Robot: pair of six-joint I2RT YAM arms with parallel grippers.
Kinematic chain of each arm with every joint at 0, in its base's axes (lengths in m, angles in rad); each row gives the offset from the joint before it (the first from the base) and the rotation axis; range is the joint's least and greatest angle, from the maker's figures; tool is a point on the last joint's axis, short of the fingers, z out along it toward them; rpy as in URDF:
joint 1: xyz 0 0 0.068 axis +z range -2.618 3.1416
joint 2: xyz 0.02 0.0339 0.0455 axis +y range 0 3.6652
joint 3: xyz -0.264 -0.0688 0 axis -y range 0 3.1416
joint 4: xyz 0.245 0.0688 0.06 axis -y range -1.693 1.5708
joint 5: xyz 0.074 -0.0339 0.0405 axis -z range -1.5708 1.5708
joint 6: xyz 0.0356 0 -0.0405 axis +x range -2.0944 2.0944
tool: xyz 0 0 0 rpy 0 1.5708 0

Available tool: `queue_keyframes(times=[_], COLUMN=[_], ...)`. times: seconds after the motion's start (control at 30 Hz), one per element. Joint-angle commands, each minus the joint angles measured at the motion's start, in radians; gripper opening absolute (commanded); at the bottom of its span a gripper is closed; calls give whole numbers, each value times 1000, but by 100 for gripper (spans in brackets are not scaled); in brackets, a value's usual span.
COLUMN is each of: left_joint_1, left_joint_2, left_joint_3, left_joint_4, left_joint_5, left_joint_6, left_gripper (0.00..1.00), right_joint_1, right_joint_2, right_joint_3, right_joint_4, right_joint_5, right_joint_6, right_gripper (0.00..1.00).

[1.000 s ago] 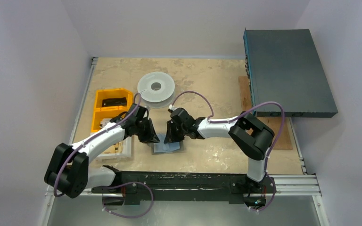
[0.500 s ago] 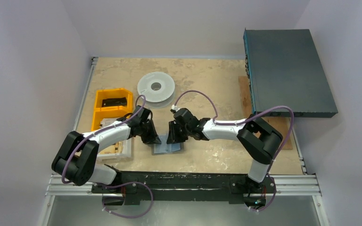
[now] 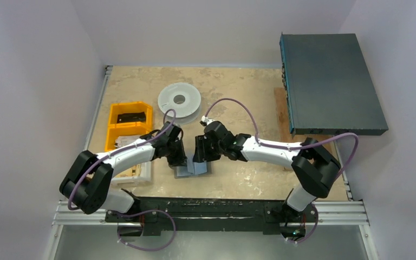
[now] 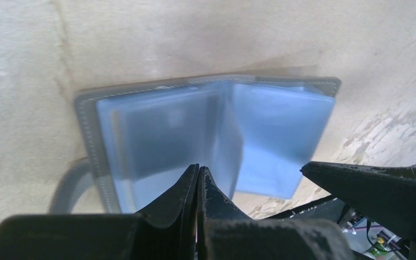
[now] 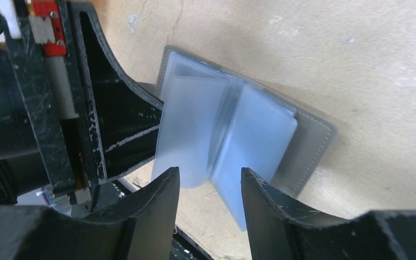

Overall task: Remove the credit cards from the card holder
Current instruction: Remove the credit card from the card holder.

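Note:
The slate-grey card holder (image 3: 190, 170) lies open on the table between both grippers. Its pale blue inner leaves (image 4: 157, 130) are spread, and one leaf stands up at the fold. I cannot make out a separate card. My left gripper (image 3: 180, 161) is shut and empty, its tips (image 4: 197, 169) over the left leaf. My right gripper (image 3: 200, 158) is open, with its jaws (image 5: 210, 176) on either side of the near edge of the leaves (image 5: 249, 141). The holder's grey cover (image 5: 309, 146) shows on the right. The left gripper's fingers (image 5: 114, 119) show behind the holder.
A pale grey round spool (image 3: 179, 100) lies behind the grippers. Yellow bins (image 3: 114, 129) at the left hold a black item (image 3: 130, 117). A white tray (image 3: 143, 172) sits under the left arm. A dark grey box (image 3: 330, 84) and a wooden board (image 3: 327, 154) are at the right.
The right arm has lifted and both grippers have shifted slightly right over the holder. A leaf of the holder now stands up at the fold.

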Motion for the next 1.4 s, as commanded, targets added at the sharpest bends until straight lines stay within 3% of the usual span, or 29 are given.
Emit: queue_keyframes(times=[0.0,0.43,0.7,0.93,1.13,1.37], left_joint_1=[-54,-115,-114,-102,1,77], left_joint_2=[-13,181,139,5,-113,-92], left_joint_3=[67,99,100,72,27,1], left_joint_4=[9,188,150,37,-77,-77], left_joint_5=[-14,100,79,-3,-54,-57], left_joint_6=[-22,-120,-113,-82,10,75], left_gripper=[0,0,0,0,5,6], right_joint_1=[5,4,4,-13,-30,-29], right_joint_2=[-72,-144,-28,84,90,80], right_joint_3=[5,-60,-59,-47,-67,-38], right_joint_4=[-53,-59,39,43,38,14], right_joint_5=[87,132,43,46,60,70], right_joint_6=[13,69,94,93,91,67], right_gripper=[46,41,21,15,21,25])
